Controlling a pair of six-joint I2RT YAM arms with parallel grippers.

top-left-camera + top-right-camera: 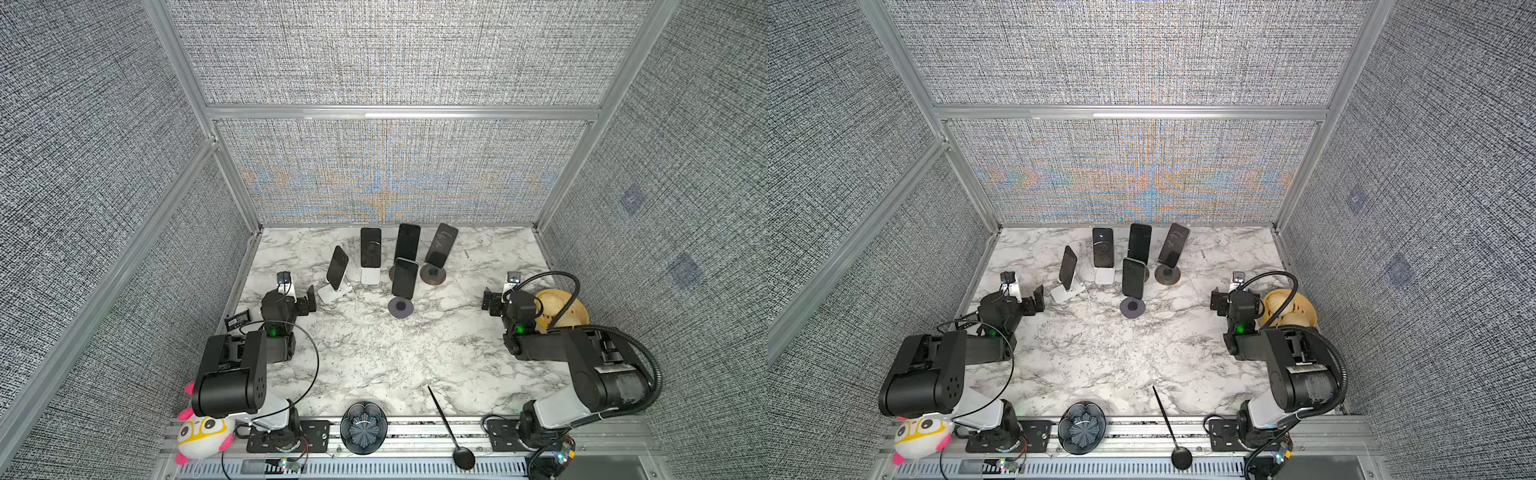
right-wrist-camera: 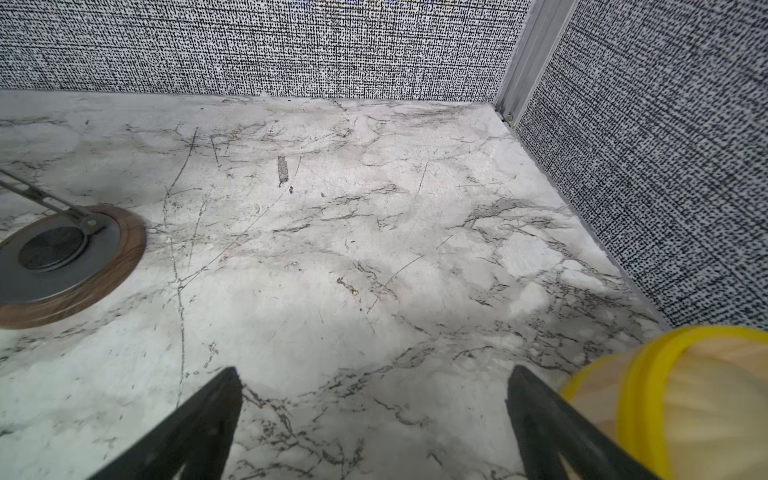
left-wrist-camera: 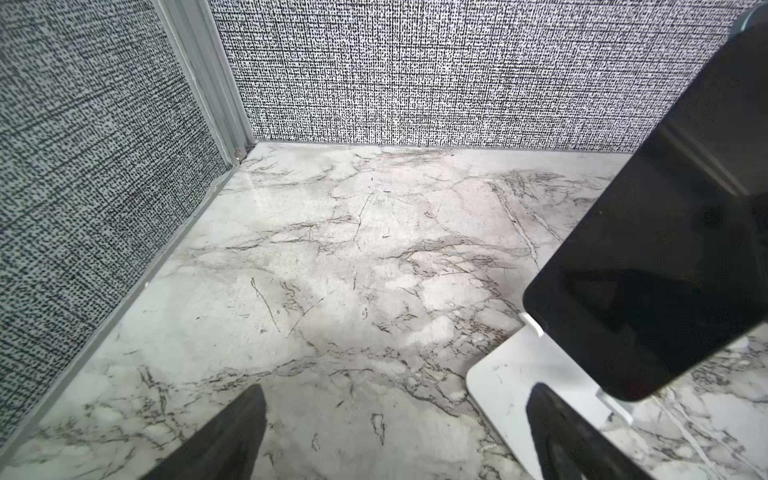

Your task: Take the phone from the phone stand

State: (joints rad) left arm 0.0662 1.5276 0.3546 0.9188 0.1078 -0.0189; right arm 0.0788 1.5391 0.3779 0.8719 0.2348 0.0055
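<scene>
Jaws stand wide on left gripper (image 1: 309,300) and right gripper (image 1: 490,301), both empty, ready to straddle an edge; leftmost phone (image 1: 337,268) leans propped on its white stand (image 1: 329,295), just beside the left gripper.

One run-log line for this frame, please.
stage: before grasp | left gripper: open, empty, near phone on white stand | right gripper: open, empty | phone: untouched
</scene>
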